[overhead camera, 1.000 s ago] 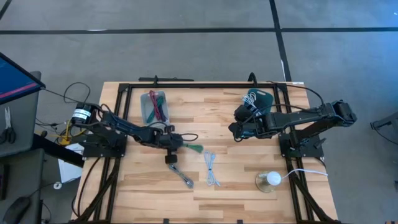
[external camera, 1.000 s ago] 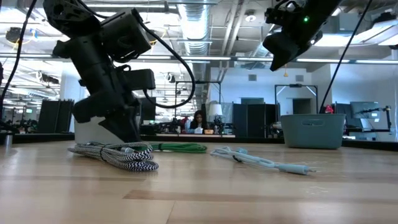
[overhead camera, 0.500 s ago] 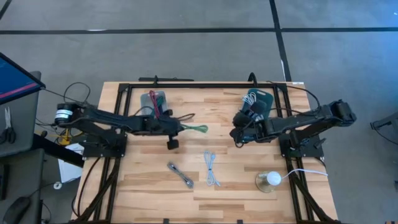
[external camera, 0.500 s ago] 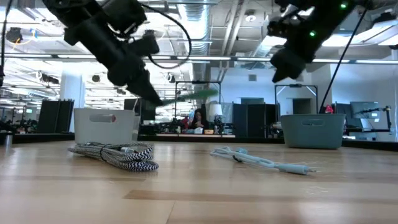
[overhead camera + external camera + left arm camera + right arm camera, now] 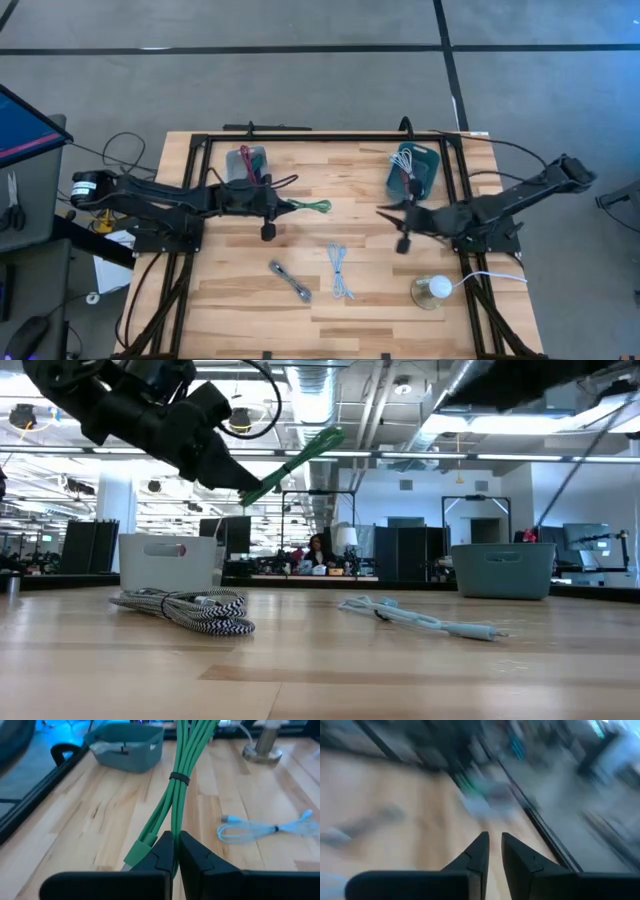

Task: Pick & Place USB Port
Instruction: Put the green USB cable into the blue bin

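Observation:
My left gripper [image 5: 283, 206] is shut on a green bundled cable [image 5: 312, 207] and holds it in the air just right of the white bin [image 5: 247, 170]. The low view shows this green cable [image 5: 297, 463] raised high above the table. My right gripper [image 5: 398, 228] hovers near the table's middle right, below the teal bin [image 5: 413, 165]. The right wrist view shows it [image 5: 495, 840] with a narrow gap and nothing between the fingers. A striped cable [image 5: 290, 281] and a light blue cable [image 5: 340, 270] lie flat on the table. My left gripper pinches the green cable between its two fingers at the bundle's end [image 5: 172, 836], beside a green plug [image 5: 140, 852]. The fingers come nearly level from the table's left and lie along the bundle. The cable is lifted clear and sticks out past the fingertips, tilted upward.
The white bin holds red and dark cables; the teal bin holds a pale cable. A round lamp-like base [image 5: 432, 290] stands near the right front corner. A black frame [image 5: 320, 137] borders the table. Bare wood shows in the near half between the loose cables.
My left gripper has risen from the table with the green cable, which now hangs clear, and has moved toward the far edge beside the white bin. My right arm has swung away from the teal bin toward the near edge, moving fast.

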### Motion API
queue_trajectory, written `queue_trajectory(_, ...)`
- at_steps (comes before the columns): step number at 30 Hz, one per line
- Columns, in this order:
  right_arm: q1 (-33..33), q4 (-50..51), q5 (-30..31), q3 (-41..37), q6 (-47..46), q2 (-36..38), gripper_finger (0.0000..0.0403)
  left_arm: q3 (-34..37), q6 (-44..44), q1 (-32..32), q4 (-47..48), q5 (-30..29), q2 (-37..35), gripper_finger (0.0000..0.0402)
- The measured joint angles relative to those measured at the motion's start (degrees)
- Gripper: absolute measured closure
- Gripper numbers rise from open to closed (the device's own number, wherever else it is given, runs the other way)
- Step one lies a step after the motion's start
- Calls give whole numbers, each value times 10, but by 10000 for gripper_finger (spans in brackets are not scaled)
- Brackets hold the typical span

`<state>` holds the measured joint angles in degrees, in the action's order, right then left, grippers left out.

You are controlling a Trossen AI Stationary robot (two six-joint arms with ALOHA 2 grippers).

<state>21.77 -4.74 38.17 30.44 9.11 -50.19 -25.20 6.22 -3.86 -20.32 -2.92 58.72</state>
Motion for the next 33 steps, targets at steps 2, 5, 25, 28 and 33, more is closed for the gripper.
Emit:
queue_trajectory(2, -5, -111, -69, -49, 59, 45, 363, 0, 0, 0, -22, 8, 8, 392)
queue_trajectory(5, -26, -192, -111, -100, 93, 88, 367, 0, 0, 0, -82, 34, 25, 392)
queue_trajectory(25, -151, -371, -204, -116, 30, -77, 312, -1, -40, -18, -263, 43, 114, 392)
queue_trajectory(28, -160, -379, -204, -94, 11, -114, 274, -1, -52, -23, -273, 42, 114, 392)
queue_trajectory(33, -167, -386, -202, -48, 8, -194, 216, -1, -57, -22, -274, 43, 114, 392)
